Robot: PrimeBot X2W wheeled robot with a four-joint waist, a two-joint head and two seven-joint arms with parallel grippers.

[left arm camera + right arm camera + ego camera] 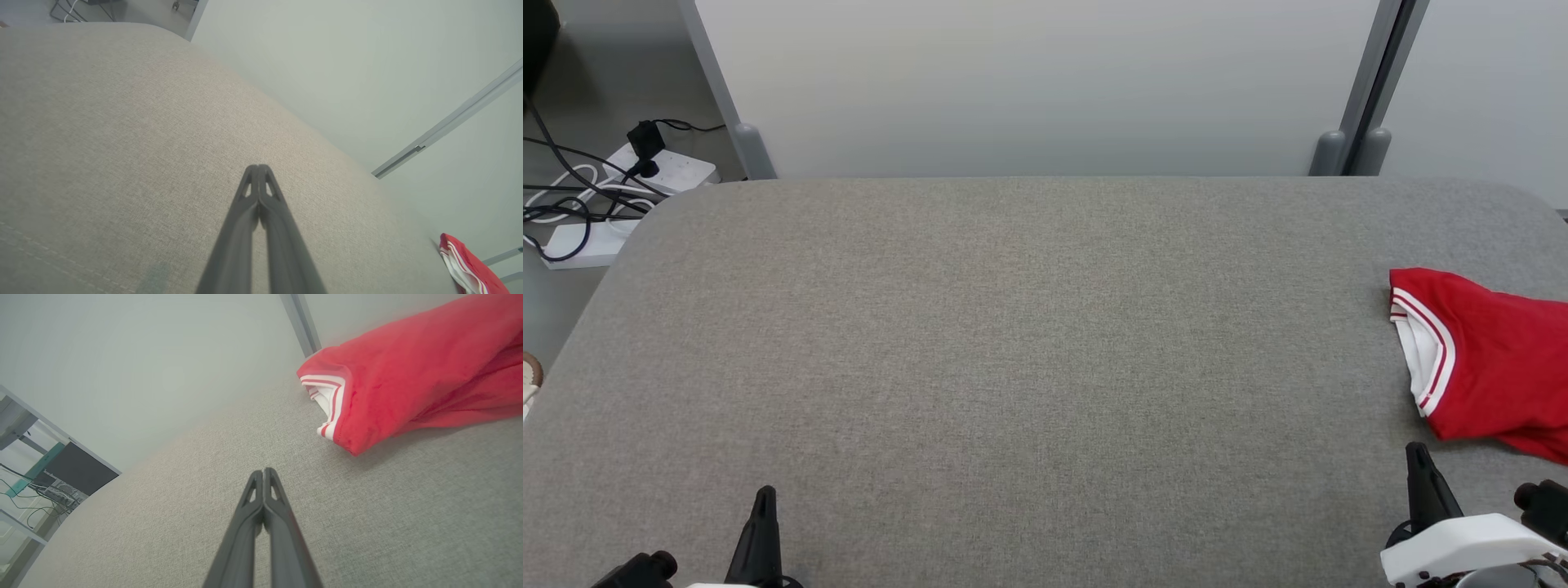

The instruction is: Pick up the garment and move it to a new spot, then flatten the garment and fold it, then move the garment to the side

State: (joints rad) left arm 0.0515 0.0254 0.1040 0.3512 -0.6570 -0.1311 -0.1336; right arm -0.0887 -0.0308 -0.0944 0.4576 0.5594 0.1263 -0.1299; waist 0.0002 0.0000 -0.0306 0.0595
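One red garment lies just beyond the closed, empty right end effector.

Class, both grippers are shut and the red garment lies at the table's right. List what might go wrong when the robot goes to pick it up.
1. The garment runs past the head view's right edge, so a grab may land on an unseen fold.
2. The right gripper is shut; unless it opens, it would likely push the cloth.
3. The left gripper is far across the table, a long reach.
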